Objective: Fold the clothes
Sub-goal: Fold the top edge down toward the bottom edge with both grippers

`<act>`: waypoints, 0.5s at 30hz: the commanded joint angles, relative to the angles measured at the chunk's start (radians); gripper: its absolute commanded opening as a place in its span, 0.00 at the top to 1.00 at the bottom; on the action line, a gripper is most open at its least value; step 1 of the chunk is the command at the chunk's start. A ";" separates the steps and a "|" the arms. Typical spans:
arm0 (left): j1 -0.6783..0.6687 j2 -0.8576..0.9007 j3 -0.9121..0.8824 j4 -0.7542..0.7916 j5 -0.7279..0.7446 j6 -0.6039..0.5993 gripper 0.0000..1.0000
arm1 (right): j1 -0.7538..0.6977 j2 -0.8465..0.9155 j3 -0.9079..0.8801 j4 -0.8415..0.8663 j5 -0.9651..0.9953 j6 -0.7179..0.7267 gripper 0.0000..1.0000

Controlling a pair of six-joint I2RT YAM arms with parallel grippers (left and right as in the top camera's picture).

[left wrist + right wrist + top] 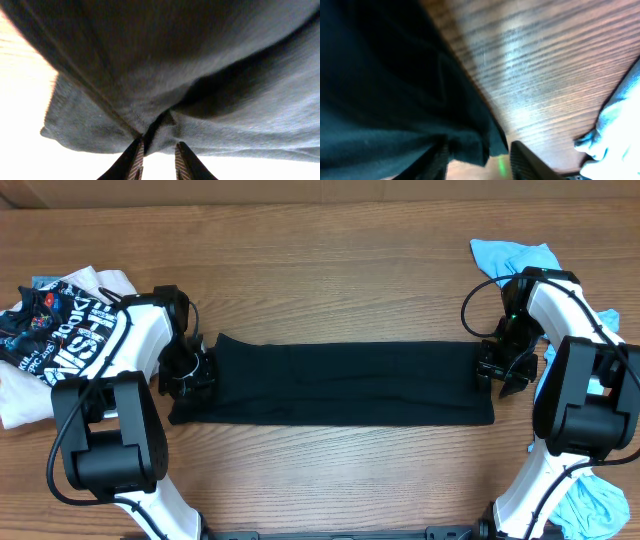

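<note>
1. The left end effector (159,145) stands slightly open. Its wrist view shows a narrow bright gap between the two fingers, and a puckered fold of black cloth meets the fingertips. I judge nothing is firmly pinched, though the cloth touches the tips.
2. The right end effector (480,148) stands wider open. A loose corner of the black cloth hangs into the space between the jaws, gripped by neither finger.
3. The clothes (340,380) lie flat on the counter (330,290) as one long, narrow black band, already doubled over on itself.
4. The band's long axis runs side to side, from one arm to the other. Each end effector sits right at a short end, left at the left and right at the right, both over the far half of that edge.
5. From the left end effector the cloth stretches away toward the right one, and the reverse holds for the right. Neither arm is nearer overall, as each owns its end.
6. The next fold probably carries one short end along that axis onto the other, so a fresh grip on an end comes first.
7. Further out, a printed black shirt (60,330) lies beyond the left arm and a light blue garment (510,255) beyond the right, both apart from the band.
</note>
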 commanded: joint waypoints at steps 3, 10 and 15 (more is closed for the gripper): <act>0.005 -0.015 -0.027 0.003 -0.023 -0.006 0.72 | -0.006 -0.025 -0.012 0.046 0.005 -0.032 0.50; 0.005 -0.015 -0.044 0.051 -0.077 -0.048 0.72 | -0.011 -0.025 -0.092 0.161 -0.009 -0.054 0.49; 0.005 -0.015 -0.080 0.082 -0.126 -0.098 0.71 | -0.029 -0.025 -0.140 0.246 -0.037 -0.053 0.48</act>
